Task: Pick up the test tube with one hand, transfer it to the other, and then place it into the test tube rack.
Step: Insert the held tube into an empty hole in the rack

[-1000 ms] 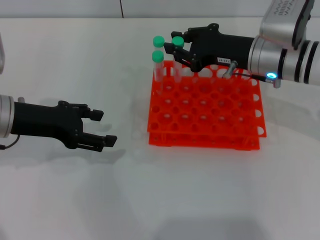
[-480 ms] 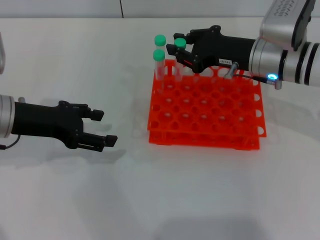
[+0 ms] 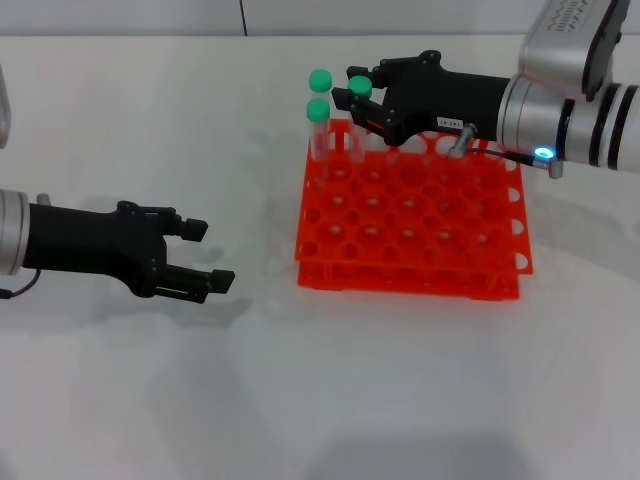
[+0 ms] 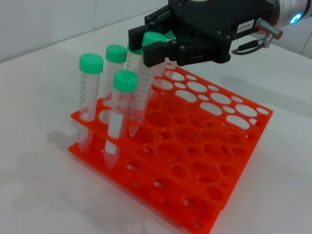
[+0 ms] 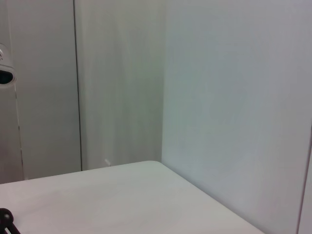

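Right hand (image 3: 352, 102) sits over the far-left corner of the test tube rack (image 3: 410, 215), fingers clamped on the test tube (image 4: 141, 92) just under its green cap (tip already in a hole, tube tilted). Five more capped tubes (image 4: 89, 97) stand beside it. Left hand (image 3: 205, 255) hovers near the bench's left edge, fingers apart, holding nothing.
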Action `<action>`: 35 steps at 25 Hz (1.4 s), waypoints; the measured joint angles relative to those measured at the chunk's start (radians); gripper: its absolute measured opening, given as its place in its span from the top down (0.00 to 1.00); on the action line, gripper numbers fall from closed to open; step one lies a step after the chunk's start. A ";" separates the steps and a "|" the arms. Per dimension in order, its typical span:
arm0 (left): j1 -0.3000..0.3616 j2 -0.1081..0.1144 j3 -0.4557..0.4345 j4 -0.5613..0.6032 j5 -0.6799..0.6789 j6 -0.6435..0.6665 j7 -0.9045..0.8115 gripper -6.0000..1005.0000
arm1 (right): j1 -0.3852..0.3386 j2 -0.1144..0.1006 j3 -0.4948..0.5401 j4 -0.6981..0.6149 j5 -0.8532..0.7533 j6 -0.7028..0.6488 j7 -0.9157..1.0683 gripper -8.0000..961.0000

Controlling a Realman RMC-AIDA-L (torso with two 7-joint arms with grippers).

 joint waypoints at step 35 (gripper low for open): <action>-0.020 0.001 0.009 -0.014 0.002 -0.003 0.000 0.14 | 0.006 -0.001 0.000 0.013 0.000 0.010 0.003 0.70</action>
